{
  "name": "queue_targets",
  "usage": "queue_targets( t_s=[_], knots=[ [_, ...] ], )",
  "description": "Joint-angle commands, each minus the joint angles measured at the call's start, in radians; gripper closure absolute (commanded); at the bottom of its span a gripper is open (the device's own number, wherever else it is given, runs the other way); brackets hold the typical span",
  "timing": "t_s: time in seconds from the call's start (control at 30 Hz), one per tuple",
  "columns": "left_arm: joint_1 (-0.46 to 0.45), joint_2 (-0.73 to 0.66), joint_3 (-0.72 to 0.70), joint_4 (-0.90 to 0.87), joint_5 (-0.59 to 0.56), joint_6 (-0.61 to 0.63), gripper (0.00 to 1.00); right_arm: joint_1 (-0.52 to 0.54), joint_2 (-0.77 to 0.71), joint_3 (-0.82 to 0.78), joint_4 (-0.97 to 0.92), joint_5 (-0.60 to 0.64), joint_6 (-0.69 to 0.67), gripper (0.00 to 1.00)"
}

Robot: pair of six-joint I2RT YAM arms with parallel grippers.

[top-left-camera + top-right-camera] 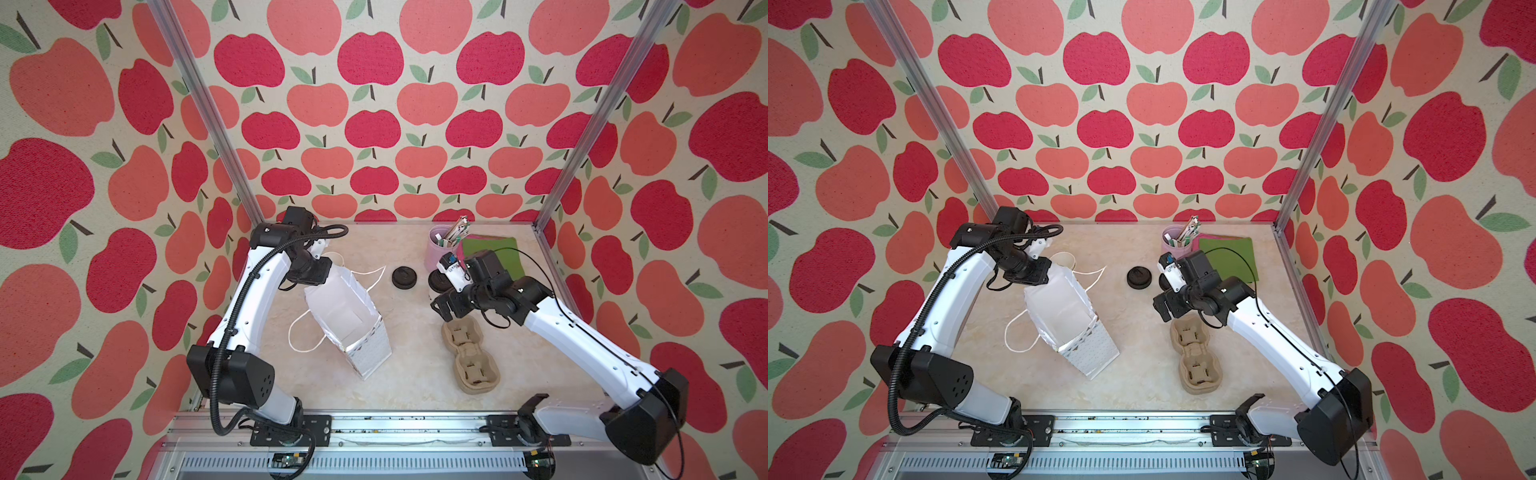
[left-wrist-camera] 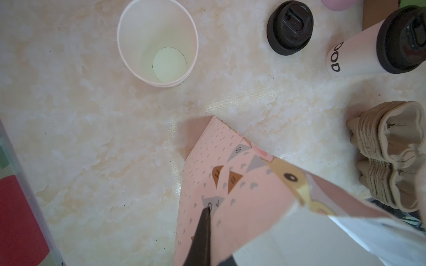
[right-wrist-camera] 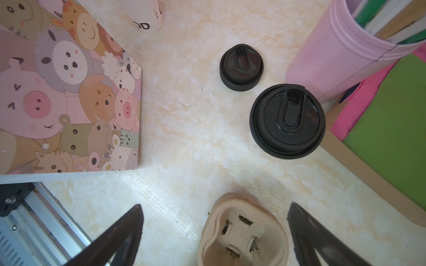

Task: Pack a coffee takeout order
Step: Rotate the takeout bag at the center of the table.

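My left gripper [image 2: 210, 208] is shut on the upper wall of the animal-print paper bag [image 1: 345, 316], one finger outside and the other hidden inside. A white paper cup with a black lid [image 3: 287, 121] stands by the pink holder. A second white cup [image 2: 158, 43] stands open, with a loose black lid [image 1: 404, 277] lying on the table. My right gripper [image 3: 214, 205] hangs open over the far end of the tan pulp two-cup carrier [image 3: 242, 232], a finger on either side and apart from it. The green napkin [image 1: 1229, 257] lies at the back right.
The pink holder [image 3: 341, 53] with wrapped straws stands at the back, beside pink napkins [image 3: 359, 108] under the green one. The bag's white cord handles [image 1: 305, 336] trail onto the table. Metal frame posts stand at the back corners, and a rail [image 1: 374, 428] runs along the front.
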Motion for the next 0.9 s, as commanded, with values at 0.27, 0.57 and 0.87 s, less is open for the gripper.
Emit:
queue_targets(
  t_s=[0.27, 0.57, 0.87],
  knots=[
    [0.007, -0.012, -0.015, 0.034, 0.152, -0.184, 1.00, -0.084, -0.076, -0.066, -0.094, 0.004, 0.071, 0.01],
    [-0.007, 0.023, 0.005, 0.024, 0.149, -0.132, 0.87, -0.105, -0.082, -0.083, -0.114, -0.017, 0.091, 0.01],
    [-0.010, 0.061, 0.040, 0.013, 0.103, -0.073, 0.66, -0.106, -0.085, -0.092, -0.122, -0.015, 0.084, 0.01]
  ],
)
